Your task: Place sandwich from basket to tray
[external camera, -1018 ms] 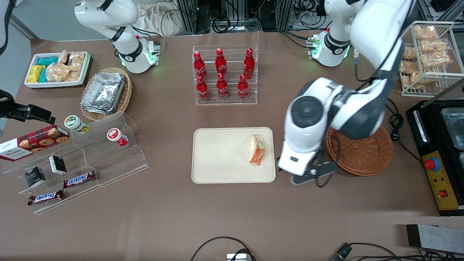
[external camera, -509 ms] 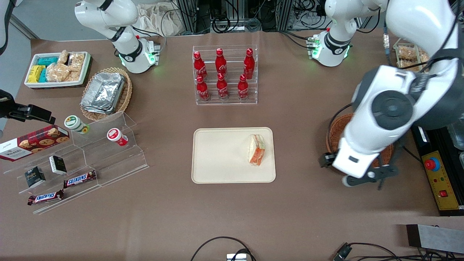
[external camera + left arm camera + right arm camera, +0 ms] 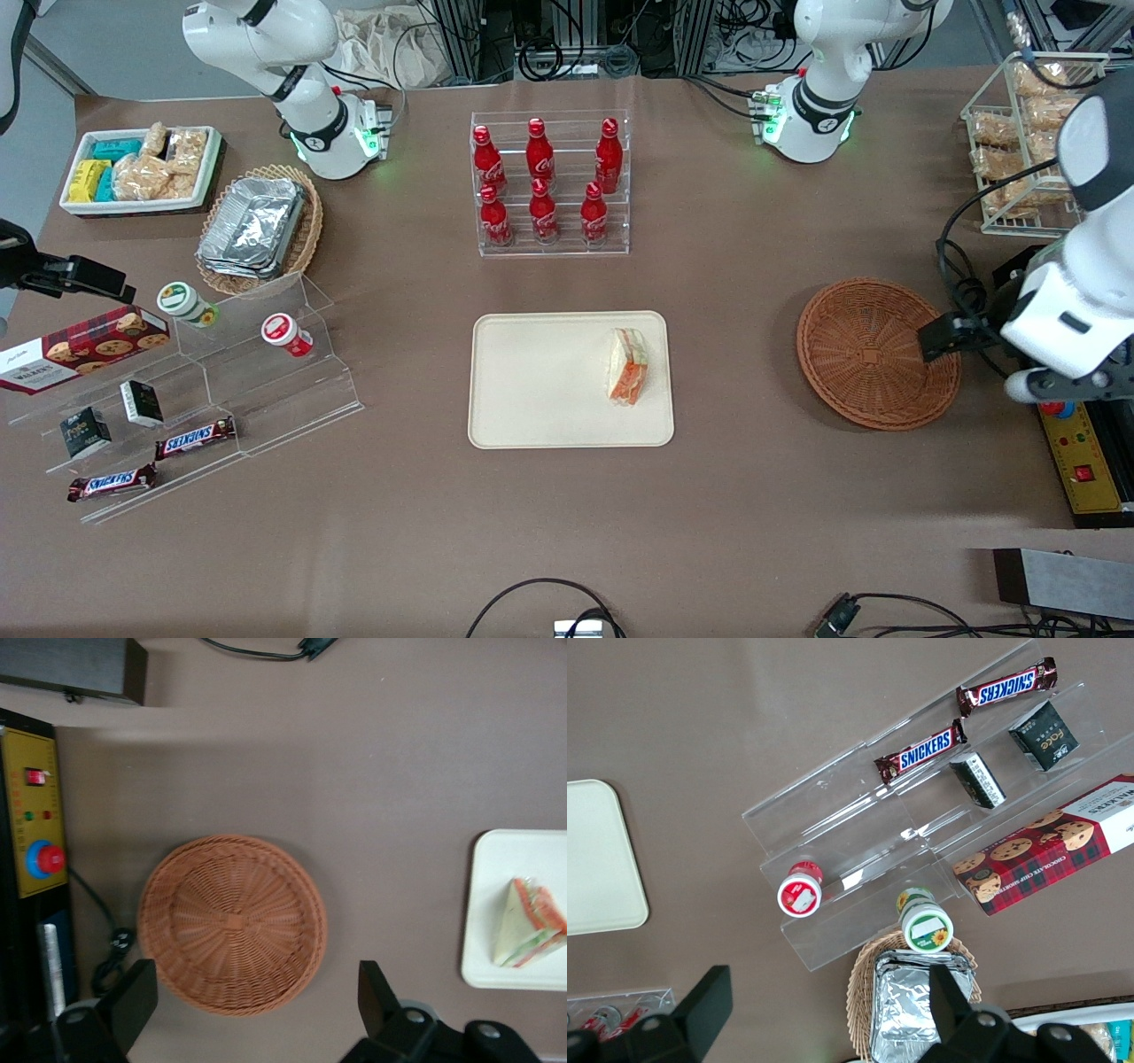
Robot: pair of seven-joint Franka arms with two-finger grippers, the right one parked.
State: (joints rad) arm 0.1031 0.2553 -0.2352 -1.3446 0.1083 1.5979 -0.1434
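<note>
The sandwich, a wrapped wedge with orange and green filling, lies on the cream tray, near the tray's edge that faces the basket. The round reddish-brown basket has nothing in it. My left gripper hangs high over the table at the working arm's end, over the basket. It is open, its two black fingers spread wide with nothing between them.
A black control box with a red button and a wire rack of bagged snacks stand at the working arm's end. A rack of red bottles stands farther from the camera than the tray. An acrylic snack stand is toward the parked arm's end.
My left arm has swung from beside the tray, across the basket, toward the working arm's end of the table, uncovering the basket. The sandwich has stayed put on the tray.
</note>
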